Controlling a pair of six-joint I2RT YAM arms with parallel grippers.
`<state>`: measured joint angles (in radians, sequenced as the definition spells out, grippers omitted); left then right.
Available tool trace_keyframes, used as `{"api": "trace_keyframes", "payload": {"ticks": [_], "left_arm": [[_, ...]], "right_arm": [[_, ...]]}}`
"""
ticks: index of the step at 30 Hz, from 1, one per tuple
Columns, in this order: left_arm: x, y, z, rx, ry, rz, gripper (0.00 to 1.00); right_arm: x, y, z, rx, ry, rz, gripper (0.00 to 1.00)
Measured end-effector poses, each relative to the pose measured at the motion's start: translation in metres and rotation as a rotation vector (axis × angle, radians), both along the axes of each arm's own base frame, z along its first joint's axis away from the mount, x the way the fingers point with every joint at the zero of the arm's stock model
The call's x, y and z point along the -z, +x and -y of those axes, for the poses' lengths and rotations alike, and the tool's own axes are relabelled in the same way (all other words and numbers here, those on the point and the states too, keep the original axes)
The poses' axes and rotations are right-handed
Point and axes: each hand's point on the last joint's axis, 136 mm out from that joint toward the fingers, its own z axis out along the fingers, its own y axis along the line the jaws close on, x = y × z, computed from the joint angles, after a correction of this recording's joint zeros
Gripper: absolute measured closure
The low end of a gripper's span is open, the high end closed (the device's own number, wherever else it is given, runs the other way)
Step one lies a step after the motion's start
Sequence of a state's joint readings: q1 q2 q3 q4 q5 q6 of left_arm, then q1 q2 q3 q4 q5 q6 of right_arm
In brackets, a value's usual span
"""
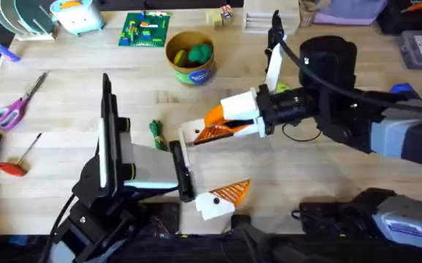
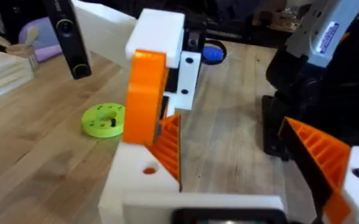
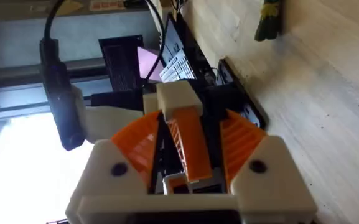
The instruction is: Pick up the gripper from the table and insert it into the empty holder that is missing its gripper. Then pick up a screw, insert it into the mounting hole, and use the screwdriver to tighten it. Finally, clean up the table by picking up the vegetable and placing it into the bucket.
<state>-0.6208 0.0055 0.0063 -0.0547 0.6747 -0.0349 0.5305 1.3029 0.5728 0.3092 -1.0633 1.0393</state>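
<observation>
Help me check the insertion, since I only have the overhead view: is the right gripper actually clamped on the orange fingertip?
Observer: Yes. In the right wrist view the right gripper has both orange pads shut on the ribbed orange fingertip.
Operator: Is it at the empty holder?
Observer: In the left wrist view the fingertip stands tilted at the edge of the white empty holder. I cannot tell if it is seated.
Operator: Anything close by there?
Observer: A lime-green disc lies flat on the table beyond the holder, apart from it.
</observation>
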Motion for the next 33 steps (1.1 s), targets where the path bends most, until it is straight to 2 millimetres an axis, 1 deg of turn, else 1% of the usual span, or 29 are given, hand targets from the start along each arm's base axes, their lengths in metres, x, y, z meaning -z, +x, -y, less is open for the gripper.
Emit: {"api": "trace_keyframes", "payload": {"ticks": [4, 7, 12, 14, 16, 17, 20, 21, 22, 24, 26, 29, 31, 33], "left_arm": [[0.000, -0.004, 0.001, 0.021, 0.000, -0.001, 0.008], [0.000, -0.004, 0.001, 0.023, 0.000, -0.002, 0.008], [0.000, -0.004, 0.001, 0.025, 0.000, -0.001, 0.008], [0.000, -0.004, 0.001, 0.025, 0.000, -0.002, 0.008], [0.000, -0.004, 0.001, 0.025, -0.001, -0.001, 0.008], [0.000, -0.004, 0.001, 0.026, -0.001, -0.001, 0.008], [0.000, -0.004, 0.001, 0.026, 0.000, -0.001, 0.008], [0.000, -0.004, 0.001, 0.026, 0.000, -0.002, 0.008], [0.000, -0.004, 0.001, 0.026, 0.000, -0.002, 0.008], [0.000, -0.004, 0.001, 0.026, 0.000, -0.002, 0.008], [0.000, -0.004, 0.001, 0.026, 0.000, -0.002, 0.008], [0.000, -0.004, 0.001, 0.026, 0.000, -0.002, 0.008], [0.000, -0.005, 0.001, 0.026, 0.000, -0.002, 0.008], [0.000, -0.005, 0.001, 0.029, 0.000, -0.002, 0.008]], "right_arm": [[0.000, 0.001, 0.001, 0.005, 0.000, 0.001, 0.494], [0.000, 0.007, 0.004, 0.022, 0.000, 0.003, 0.473], [0.000, 0.020, 0.014, 0.065, 0.002, 0.032, 0.353], [0.001, 0.030, 0.020, 0.099, -0.003, 0.058, 0.325], [0.003, 0.044, 0.029, 0.156, -0.019, 0.099, 0.282], [0.005, 0.053, 0.034, 0.189, -0.030, 0.127, 0.239], [0.007, 0.082, 0.051, 0.305, -0.072, 0.229, 0.068], [0.009, 0.090, 0.058, 0.340, -0.092, 0.259, 0.024], [0.012, 0.098, 0.065, 0.374, -0.116, 0.287, 0.013], [0.017, 0.110, 0.077, 0.424, -0.172, 0.314, 0.009], [0.023, 0.117, 0.086, 0.448, -0.256, 0.324, 0.009], [0.028, 0.116, 0.101, 0.440, -0.413, 0.333, 0.009], [0.021, 0.113, 0.112, 0.428, -0.512, 0.366, 0.009], [0.008, 0.111, 0.125, 0.421, -0.607, 0.419, 0.010]]}}
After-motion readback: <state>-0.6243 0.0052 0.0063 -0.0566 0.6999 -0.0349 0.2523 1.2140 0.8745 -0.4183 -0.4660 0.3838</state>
